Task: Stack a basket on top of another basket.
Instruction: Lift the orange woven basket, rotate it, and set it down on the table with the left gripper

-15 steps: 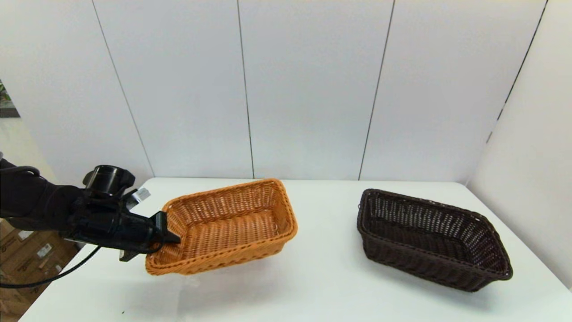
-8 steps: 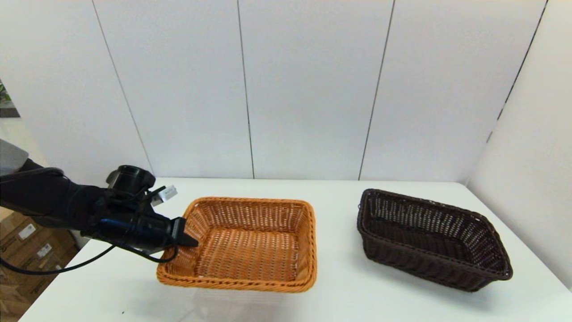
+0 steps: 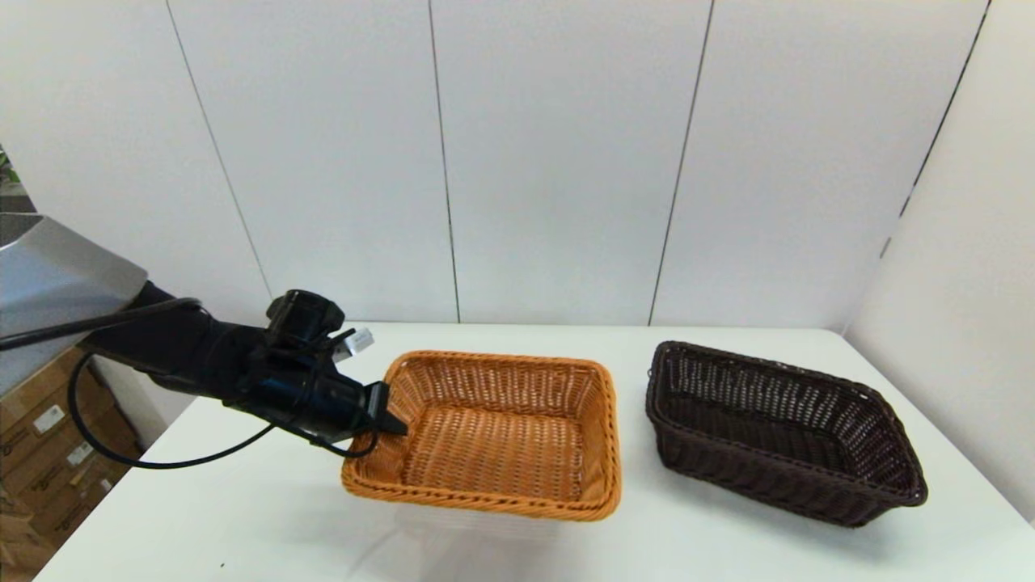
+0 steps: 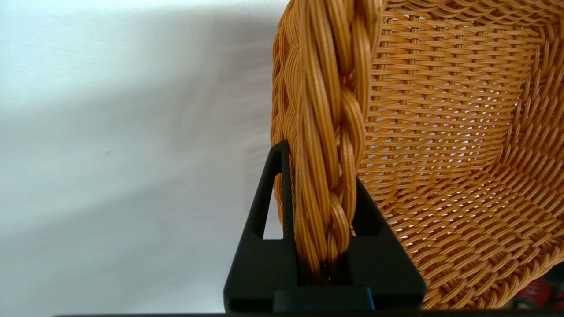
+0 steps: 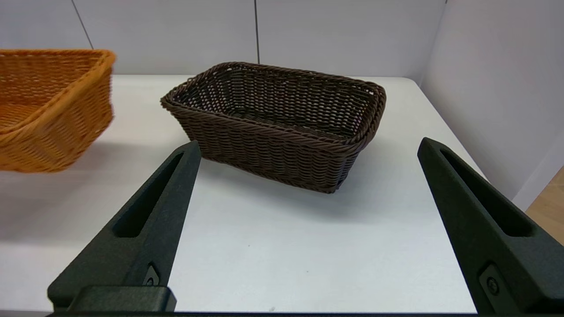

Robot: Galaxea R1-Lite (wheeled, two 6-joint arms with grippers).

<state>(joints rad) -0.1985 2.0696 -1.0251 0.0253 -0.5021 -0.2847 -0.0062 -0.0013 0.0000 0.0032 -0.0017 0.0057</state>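
My right gripper (image 5: 308, 220) waits low at the near table (image 3: 242, 517) edge, fingers spread wide, holding nothing. Farther out on my left, my left gripper (image 3: 386, 414) pinches the braided rim of the orange basket (image 3: 493, 436), holding it clear of the white surface. The dark basket (image 3: 776, 428) rests to its right, just apart.

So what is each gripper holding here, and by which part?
The left gripper is shut on the orange basket, pinching the braided rim of its short left end. The right gripper is open and holds nothing.
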